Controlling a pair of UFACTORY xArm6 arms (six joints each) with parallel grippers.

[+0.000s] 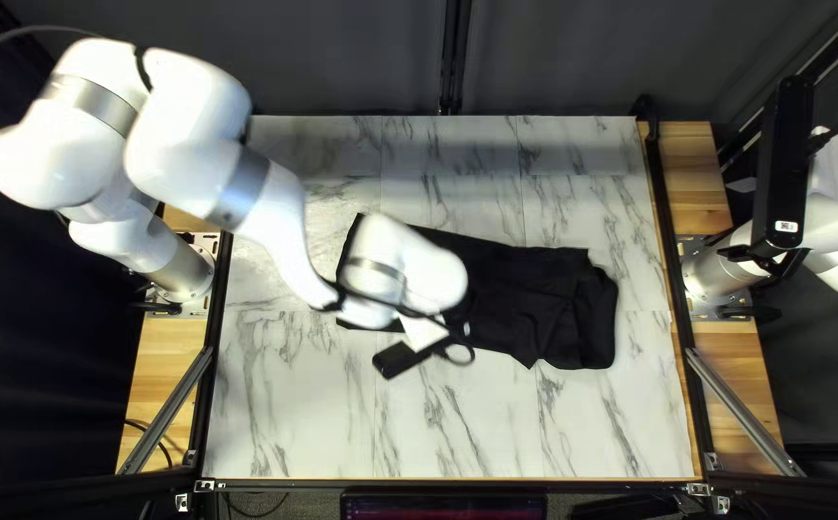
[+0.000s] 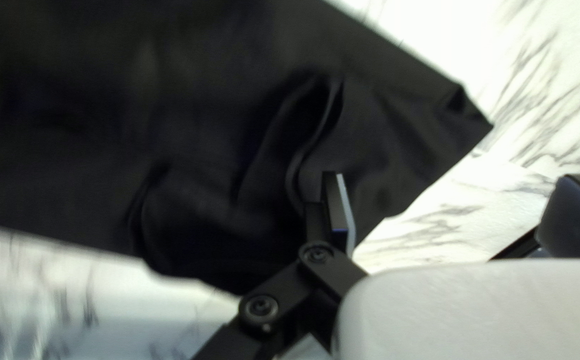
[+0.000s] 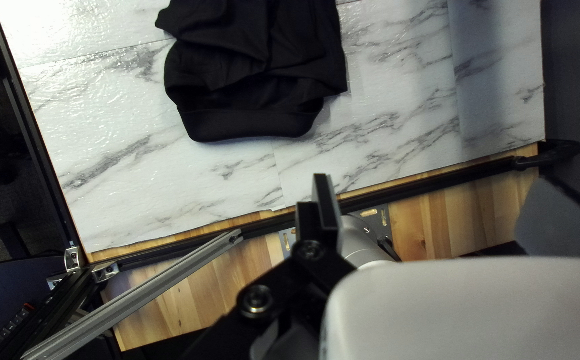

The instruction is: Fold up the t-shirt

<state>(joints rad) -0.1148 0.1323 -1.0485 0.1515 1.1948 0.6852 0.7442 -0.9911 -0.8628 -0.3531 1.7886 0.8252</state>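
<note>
A black t-shirt (image 1: 534,289) lies in a long band across the table's middle, bunched at its right end; my left arm hides part of it. Over its near side hangs my blurred left gripper (image 1: 428,351), and my right gripper (image 1: 767,260) is off the cloth, by its own base. In the left wrist view the t-shirt (image 2: 196,120) has raised folds beside one finger; the left gripper (image 2: 450,197) stands open, holding nothing. The right wrist view shows the t-shirt's (image 3: 256,73) bunched end ahead of my right gripper (image 3: 443,197), which is open.
Marble-patterned table (image 1: 496,424) surface shows around the cloth. Dark rails run along both side edges, with a slanted metal bar (image 1: 746,412) at the right near corner. My left arm (image 1: 274,221) reaches across the far left part of the table.
</note>
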